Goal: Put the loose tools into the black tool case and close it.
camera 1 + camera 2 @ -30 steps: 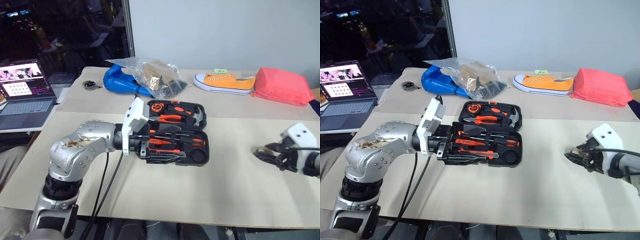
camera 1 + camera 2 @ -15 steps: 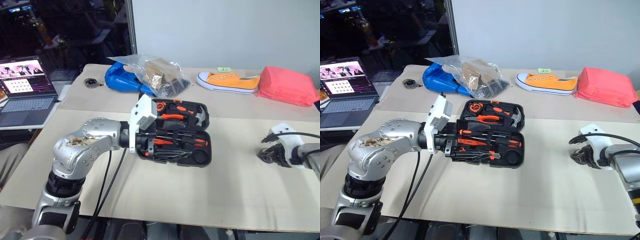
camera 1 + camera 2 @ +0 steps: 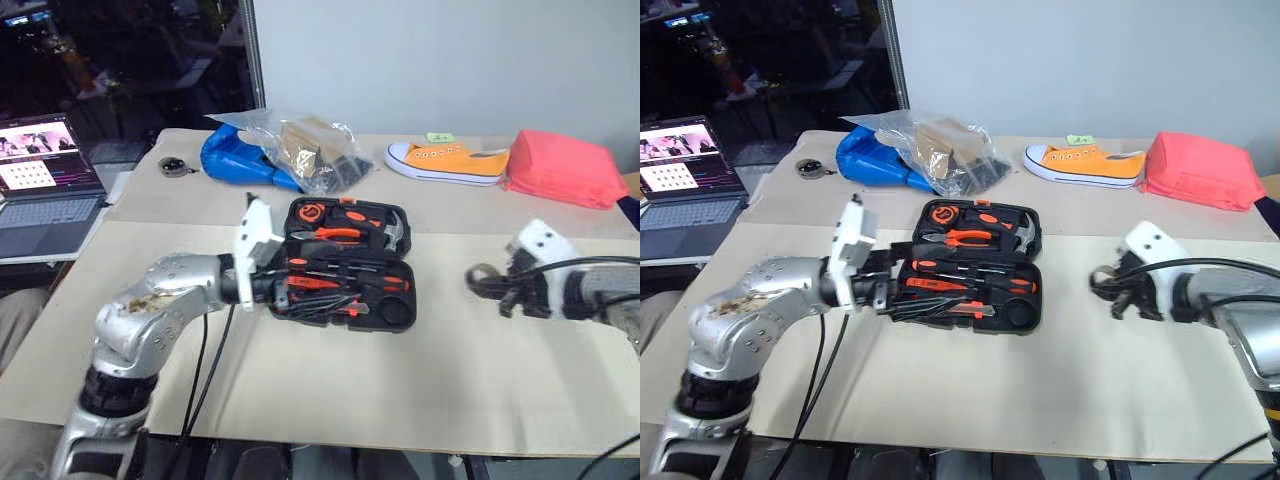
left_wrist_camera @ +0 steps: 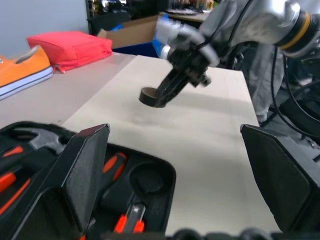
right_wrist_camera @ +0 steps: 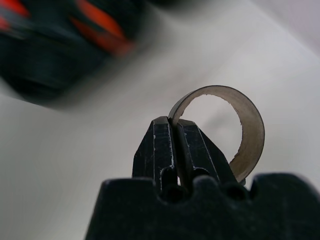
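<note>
While black tool case [image 3: 975, 265] lies open on table [image 3: 1060, 380], right end effector [image 5: 176, 131] hangs above table, right of case, well apart from it — fingers pinched on wall of tape roll [image 5: 235, 125], roll lifted clear of surface. Left end effector [image 4: 175, 175] at case's left end, fingers [image 4: 85, 170] spread wide, holding nothing. Case recesses carry screwdrivers [image 3: 960, 285], pliers [image 3: 965, 238], hammer [image 3: 1025, 232] — round recess [image 4: 147, 180] at near right corner vacant.
</note>
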